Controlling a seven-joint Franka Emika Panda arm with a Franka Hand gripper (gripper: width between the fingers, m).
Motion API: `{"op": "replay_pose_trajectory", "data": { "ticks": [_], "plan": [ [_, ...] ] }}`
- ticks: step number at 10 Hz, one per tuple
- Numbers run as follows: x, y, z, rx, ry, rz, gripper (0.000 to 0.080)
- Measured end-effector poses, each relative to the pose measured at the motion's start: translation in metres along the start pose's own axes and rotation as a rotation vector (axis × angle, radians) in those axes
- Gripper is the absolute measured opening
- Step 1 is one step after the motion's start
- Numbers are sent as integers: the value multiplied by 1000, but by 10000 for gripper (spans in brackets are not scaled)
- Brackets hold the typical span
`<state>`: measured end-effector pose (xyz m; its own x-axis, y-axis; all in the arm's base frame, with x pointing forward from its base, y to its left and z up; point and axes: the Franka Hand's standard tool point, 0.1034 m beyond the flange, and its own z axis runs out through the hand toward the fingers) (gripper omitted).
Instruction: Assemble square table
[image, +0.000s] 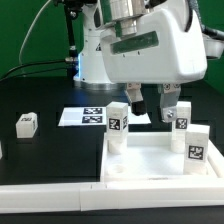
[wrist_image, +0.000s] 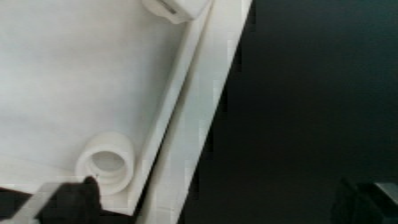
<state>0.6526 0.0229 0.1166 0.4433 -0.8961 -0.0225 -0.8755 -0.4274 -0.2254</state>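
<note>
The white plastic square plate (image: 150, 165) lies flat on the black bench (image: 50, 150), toward the exterior view's right, just inside the long white border rail (image: 60, 200) that runs along the near edge. Three short white blocky legs with black-and-white square tags stand upright on it: one (image: 118, 130) at the far corner on the exterior view's left, one (image: 181, 125) at the far corner on the right, and one (image: 196, 150) nearer the camera on the right side. A fourth leg (image: 27, 124) lies loose on the bench, well apart from the plate, toward the exterior view's left. The flat paper strip of printed tags (image: 85, 116) lies on the bench between that loose leg and the plate.

In the wrist view I see the plate's raised edge (wrist_image: 199, 100) and one round corner socket (wrist_image: 111, 158), empty, against the black bench (wrist_image: 320, 110).

My claw (image: 150, 103) hangs above the plate's near edge, by the border rail. Its jaws stand wide apart and hold nothing; one dark fingertip (wrist_image: 68, 200) shows near the socket in the wrist view.
</note>
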Motion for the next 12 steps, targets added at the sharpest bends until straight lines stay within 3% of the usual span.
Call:
{"op": "replay_pose_trajectory", "data": {
  "ticks": [2,4,8,9,10,11,12],
  "plan": [
    [15,41,-11,-42,-40,-160,649],
    [29,68,-16,-49,-39,-345,649],
    [29,69,-14,-54,-44,-599,649],
    [37,86,-11,-69,-68,-700,649],
    [52,116,-11,-98,-112,-795,649],
    [66,142,-16,-148,-152,-865,649],
    [69,146,-16,-168,-157,-932,649]
  ]
}}
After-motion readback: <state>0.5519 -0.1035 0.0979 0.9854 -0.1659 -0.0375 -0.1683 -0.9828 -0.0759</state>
